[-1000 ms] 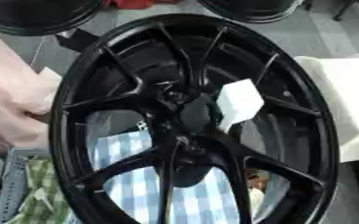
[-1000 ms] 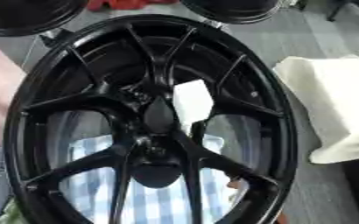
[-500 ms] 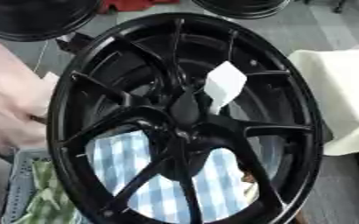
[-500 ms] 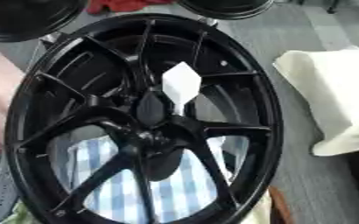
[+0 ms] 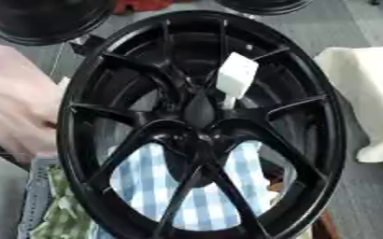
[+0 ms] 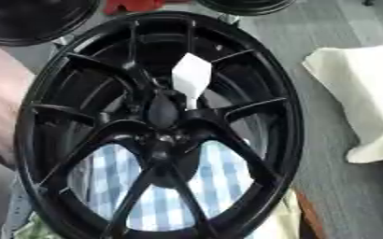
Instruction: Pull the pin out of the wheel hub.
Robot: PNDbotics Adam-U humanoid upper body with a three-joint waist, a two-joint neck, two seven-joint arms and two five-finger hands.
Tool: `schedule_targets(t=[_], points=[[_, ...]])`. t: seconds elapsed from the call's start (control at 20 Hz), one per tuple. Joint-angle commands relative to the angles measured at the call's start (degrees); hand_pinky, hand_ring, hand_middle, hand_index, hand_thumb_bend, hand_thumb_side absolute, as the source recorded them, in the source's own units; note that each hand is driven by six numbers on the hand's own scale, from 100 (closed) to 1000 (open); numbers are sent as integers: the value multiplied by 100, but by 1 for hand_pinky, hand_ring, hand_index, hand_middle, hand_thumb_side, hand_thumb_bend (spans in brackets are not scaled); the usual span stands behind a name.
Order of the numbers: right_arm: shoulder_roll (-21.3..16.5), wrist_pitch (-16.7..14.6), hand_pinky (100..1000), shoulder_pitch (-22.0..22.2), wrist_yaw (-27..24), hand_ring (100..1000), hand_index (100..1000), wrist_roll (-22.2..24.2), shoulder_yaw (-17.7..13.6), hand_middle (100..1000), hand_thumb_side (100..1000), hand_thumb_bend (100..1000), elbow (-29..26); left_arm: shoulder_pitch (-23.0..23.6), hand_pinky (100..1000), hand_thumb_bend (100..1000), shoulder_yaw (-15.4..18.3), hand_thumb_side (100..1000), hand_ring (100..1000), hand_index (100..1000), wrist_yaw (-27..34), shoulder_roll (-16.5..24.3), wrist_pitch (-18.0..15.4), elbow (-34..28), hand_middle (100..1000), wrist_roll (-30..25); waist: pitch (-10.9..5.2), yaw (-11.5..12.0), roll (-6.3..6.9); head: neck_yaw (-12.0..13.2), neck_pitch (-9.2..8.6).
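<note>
White pin (image 5: 235,78) now higher, upright above hub (image 5: 201,109).

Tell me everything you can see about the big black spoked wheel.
The big black spoked wheel fills most of both views: a glossy black rim with paired spokes meeting at a central hub. A white tag-like piece sits just above the hub. Blue-and-white checked cloth shows through the lower spokes. A pale pink cloth is at its left edge.
</note>
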Motion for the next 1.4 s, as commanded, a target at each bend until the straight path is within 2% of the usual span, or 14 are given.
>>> schedule_targets(t=[0.05,0.1,0.2,0.25,0.3,0.35,0.4,0.45,0.65,0.85,1.4], points=[[145,44,787,218,218,668,410,-310,-248,283,100,100,-72,-4,766,147,67,810,902,759,-6,80,-14,-103,660,4,-166,-26,-5,41,18],[241,73,788,323,285,672,415,-401,-285,289,100,100,-79,-4,766,147,65,810,902,759,-4,76,-16,-103,660,0,-169,-32,2,49,18],[430,158,795,522,436,714,488,-556,-339,371,100,100,-63,4,766,146,66,811,902,759,3,66,-13,-103,660,2,-174,-42,16,68,17],[520,205,816,610,519,771,621,-606,-356,521,100,100,-52,5,766,147,67,811,902,759,5,63,-13,-103,660,3,-176,-46,21,74,19],[602,251,834,689,621,805,703,-622,-370,602,100,100,-43,3,766,147,66,810,902,759,6,61,-14,-103,660,1,-178,-47,24,74,19],[677,297,884,765,734,914,865,-555,-364,804,100,158,-31,2,766,147,66,811,903,759,7,59,-14,-103,660,-1,-179,-48,27,76,17],[734,336,889,814,834,925,875,-432,-369,819,100,166,-21,4,766,147,65,811,903,759,8,58,-13,-103,661,-2,-180,-50,30,78,15],[789,358,930,849,911,997,943,-314,-389,901,100,210,-18,5,766,148,65,811,903,759,9,56,-12,-103,661,-3,-181,-54,31,76,17],[954,380,962,957,1050,1000,974,52,-482,929,100,232,-17,13,767,149,66,812,903,759,13,48,-8,-103,661,-4,-180,-67,29,69,22],[1036,393,968,1006,985,1000,981,177,-560,922,100,277,-16,17,767,151,65,812,904,760,20,43,-4,-103,661,-12,-183,-78,22,64,26],[1081,589,955,1032,908,1000,968,-147,-582,898,100,238,-10,17,768,154,69,812,905,759,43,24,-1,-103,661,-23,-189,-83,-1,49,9]])
